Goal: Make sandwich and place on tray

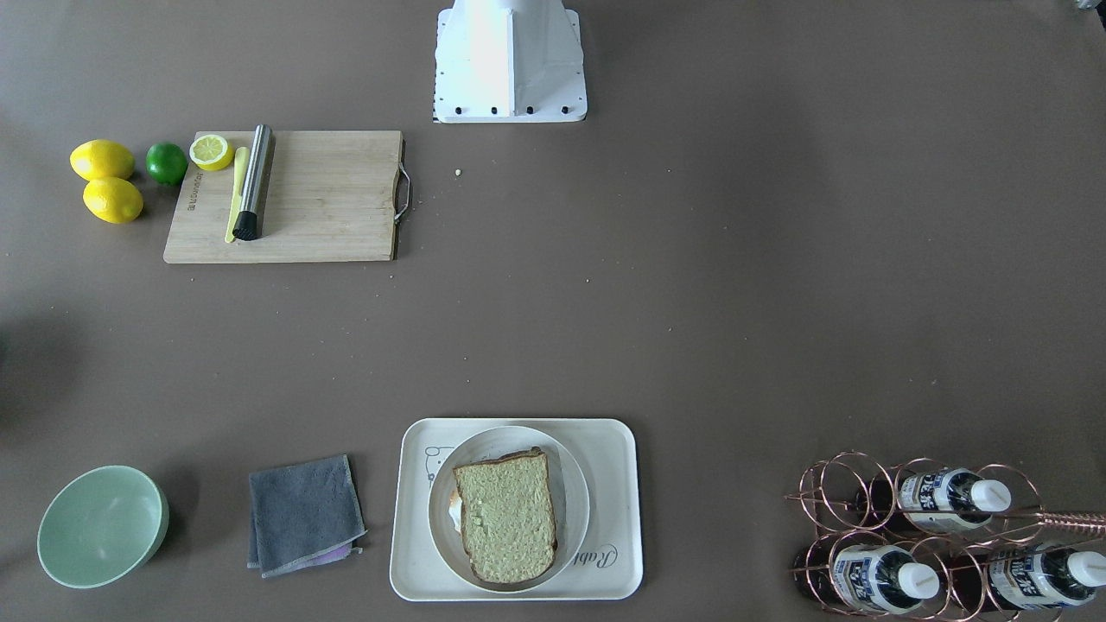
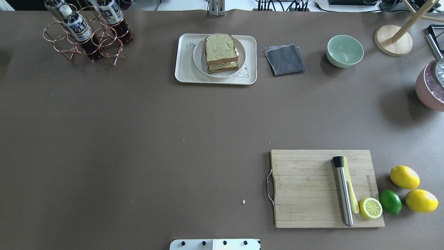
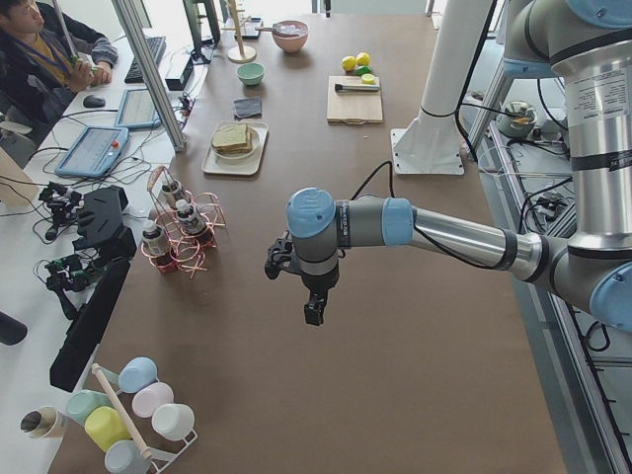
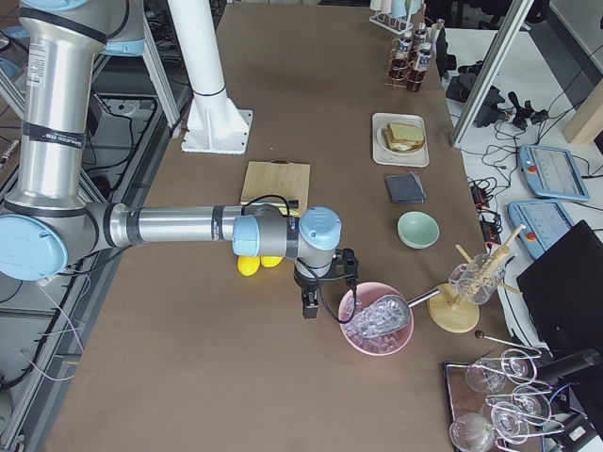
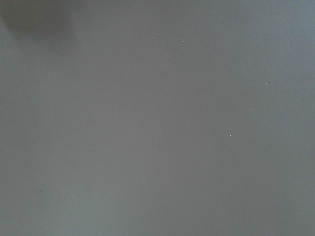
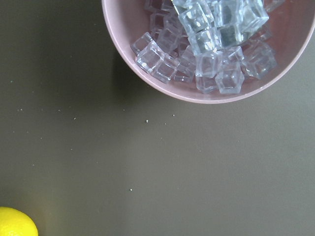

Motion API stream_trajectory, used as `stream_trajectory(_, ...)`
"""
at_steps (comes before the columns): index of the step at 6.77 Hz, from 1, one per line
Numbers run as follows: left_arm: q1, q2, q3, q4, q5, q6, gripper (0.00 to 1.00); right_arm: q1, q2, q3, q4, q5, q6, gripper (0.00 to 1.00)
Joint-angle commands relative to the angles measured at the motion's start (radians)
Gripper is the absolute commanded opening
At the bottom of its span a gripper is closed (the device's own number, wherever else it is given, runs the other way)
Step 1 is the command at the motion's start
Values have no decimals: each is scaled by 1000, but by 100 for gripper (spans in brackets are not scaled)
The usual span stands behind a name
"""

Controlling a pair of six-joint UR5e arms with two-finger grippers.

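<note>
Sandwich (image 2: 221,52) is assembled: two bread slices stacked, with egg white showing at one edge. It sits on the round plate (image 2: 198,57), and the plate sits inside the tray (image 2: 184,66) at the table edge far from the robot. Judgement: task looks complete, and the plate works as a carrier so the stack isn't squeezed.

Left gripper (image 3: 311,316) hangs over bare table, well apart from the tray. Right gripper (image 4: 309,309) hangs just beside the pink ice bowl (image 6: 118,34), near a lemon (image 6: 15,223).

Both grippers show only in the side views, and the wrist views show no fingers. Spread or pressed together: cannot tell.
</note>
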Motion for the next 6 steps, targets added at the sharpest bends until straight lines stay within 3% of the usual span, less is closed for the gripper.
stream_trajectory(1, 3, 0, 6, -8, 0, -6, 98, 0, 0, 2, 0, 0, 0, 100)
stream_trajectory(6, 3, -2, 5, -44, 0, -63, 98, 0, 0, -7, 0, 0, -2, 100)
